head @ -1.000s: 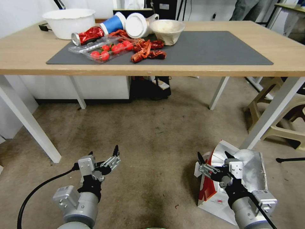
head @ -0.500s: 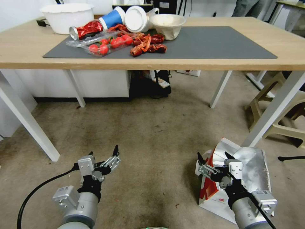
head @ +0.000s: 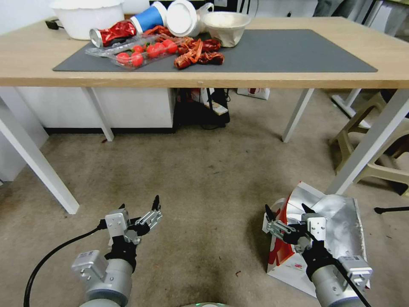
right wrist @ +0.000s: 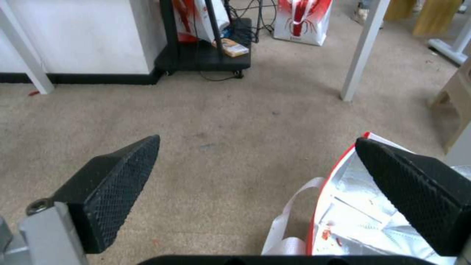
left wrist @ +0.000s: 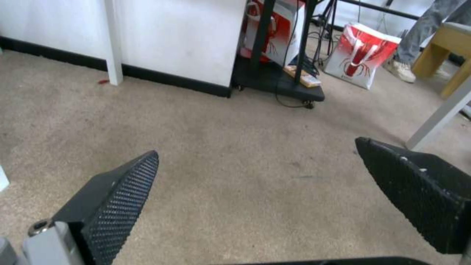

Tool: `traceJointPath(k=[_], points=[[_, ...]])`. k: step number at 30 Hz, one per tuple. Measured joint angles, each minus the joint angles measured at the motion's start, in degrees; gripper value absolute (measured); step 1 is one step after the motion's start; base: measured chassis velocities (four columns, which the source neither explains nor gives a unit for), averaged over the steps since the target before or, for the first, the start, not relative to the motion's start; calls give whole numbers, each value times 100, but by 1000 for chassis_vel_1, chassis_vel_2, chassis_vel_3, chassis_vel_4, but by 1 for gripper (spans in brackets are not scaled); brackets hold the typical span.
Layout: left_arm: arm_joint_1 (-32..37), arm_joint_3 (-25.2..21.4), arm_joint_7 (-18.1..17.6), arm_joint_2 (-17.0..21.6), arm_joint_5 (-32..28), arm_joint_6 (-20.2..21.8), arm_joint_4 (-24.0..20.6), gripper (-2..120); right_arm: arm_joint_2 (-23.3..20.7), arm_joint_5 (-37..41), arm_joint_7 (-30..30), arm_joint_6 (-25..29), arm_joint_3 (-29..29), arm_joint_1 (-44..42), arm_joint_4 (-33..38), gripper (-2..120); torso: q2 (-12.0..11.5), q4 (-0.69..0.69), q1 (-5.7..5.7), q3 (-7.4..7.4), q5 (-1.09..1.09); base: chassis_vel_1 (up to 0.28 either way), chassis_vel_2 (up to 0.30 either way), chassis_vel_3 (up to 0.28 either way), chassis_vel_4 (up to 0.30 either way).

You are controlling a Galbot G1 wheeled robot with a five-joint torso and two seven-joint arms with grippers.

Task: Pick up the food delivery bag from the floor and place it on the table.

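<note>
The table spans the far side of the scene, its white legs standing on the floor. A grey mat covers most of the top. On the far left part of the mat lies clutter, beside a white tub on the bare wood: a blue cup on its side, a white lid, a paper bowl, a crushed red can, a clear tray of tomatoes and red crayfish shells. The right half of the mat is bare. Under the table stands a dark cart with cables; a second red-and-white bag stands beyond it. A beige stool stands at right behind the near right table leg.

The tub is cut off by the top edge of the head view. The near part of the bag is hidden behind the right arm.

The bag stands on the floor at near right, just beside the near right table leg, its mouth open and its foil lining exposed. The right gripper hovers over the left rim of the bag, jaws spread wide and empty; in the wrist view one finger lies over the lining and the other over bare floor, with the white handle between them. The left gripper hangs over bare floor at near left, well apart from the bag, jaws wide and empty
</note>
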Motion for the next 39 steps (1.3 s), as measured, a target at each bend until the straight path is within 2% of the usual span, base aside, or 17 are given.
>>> traceJointPath(k=[14, 19, 28, 31, 32, 35, 36, 39], points=[[-15, -4, 47, 23, -18, -30, 35, 100, 17, -9, 1, 1, 0, -7, 0, 100, 28, 0, 4, 0, 0, 0, 0, 0, 0], [-21, -78, 257, 46, 63, -374, 157, 100, 6, -2, 7, 3, 29, -3, 0, 100, 34, 0, 6, 0, 0, 0, 0, 0, 0], [-83, -158, 301, 96, 30, -445, 181, 100, -195, 290, 26, 81, 380, 142, 0, 100, 42, 0, 7, 0, 0, 0, 0, 0, 0], [-86, -211, 303, 116, 69, -417, 200, 100, -409, 531, 24, 112, 866, 308, -65, 100, 44, 0, 7, 0, 0, 0, 0, 0, 0], [-86, -211, 303, 116, 69, -417, 200, 100, -409, 531, 24, 112, 866, 308, -65, 100, 44, 0, 7, 0, 0, 0, 0, 0, 0], [-61, -244, 313, 138, 87, -371, 198, 100, -810, 841, -10, 153, 1482, 447, -386, 100, 46, 0, 8, 0, 1, 0, 0, 0, 0], [-61, -244, 313, 138, 87, -371, 198, 100, -810, 841, -10, 153, 1482, 447, -386, 100, 46, 0, 8, 0, 1, 0, 0, 0, 0], [-46, -255, 326, 134, 94, -357, 176, 100, -1376, 1173, -5, 183, 1956, 592, -894, 100, 49, 0, 8, 0, 2, 0, 0, 0, 0]])
